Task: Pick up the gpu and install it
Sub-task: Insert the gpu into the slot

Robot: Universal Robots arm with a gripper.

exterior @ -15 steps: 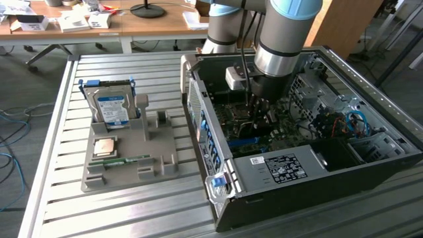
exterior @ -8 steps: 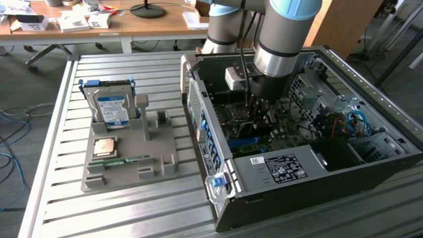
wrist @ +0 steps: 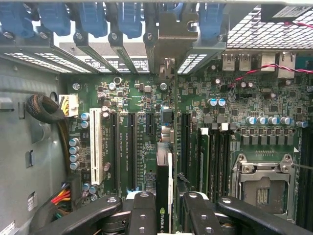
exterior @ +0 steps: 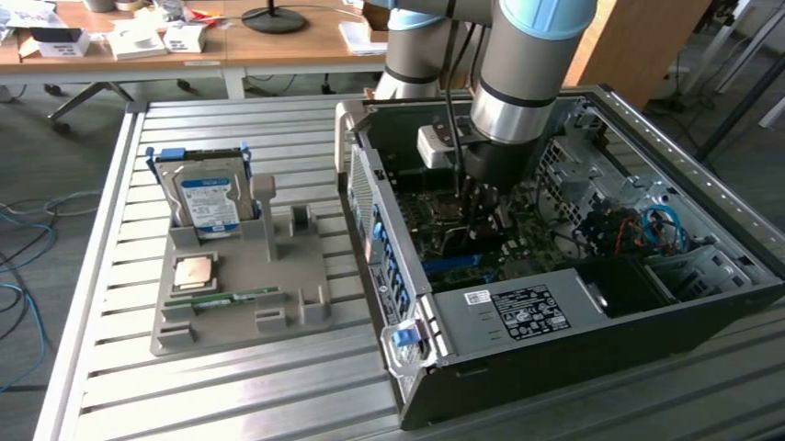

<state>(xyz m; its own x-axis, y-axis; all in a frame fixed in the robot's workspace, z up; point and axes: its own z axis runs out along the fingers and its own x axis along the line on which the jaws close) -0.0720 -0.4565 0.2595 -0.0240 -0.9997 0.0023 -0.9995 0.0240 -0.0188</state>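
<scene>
My gripper (exterior: 472,204) is lowered deep into the open computer case (exterior: 405,276), over the motherboard (wrist: 142,93). In the wrist view the gripper (wrist: 166,208) is shut on the gpu (wrist: 165,171). The card is seen edge-on, thin and dark, with a green logo near the black fingers (wrist: 139,210). It stands upright along a black expansion slot between the other long slots. Its far end runs to the silver bracket (wrist: 171,34) at the case's rear slot openings, under the blue clips. Whether the card is fully seated in the slot I cannot tell.
A grey fixture tray (exterior: 294,312) on the slatted table holds a hard drive (exterior: 209,197), a processor (exterior: 197,273) and a memory stick (exterior: 227,299). Inside the case are a white slot (wrist: 96,147), the processor socket (wrist: 261,186), coloured cables (exterior: 650,230) and the power supply (exterior: 516,308).
</scene>
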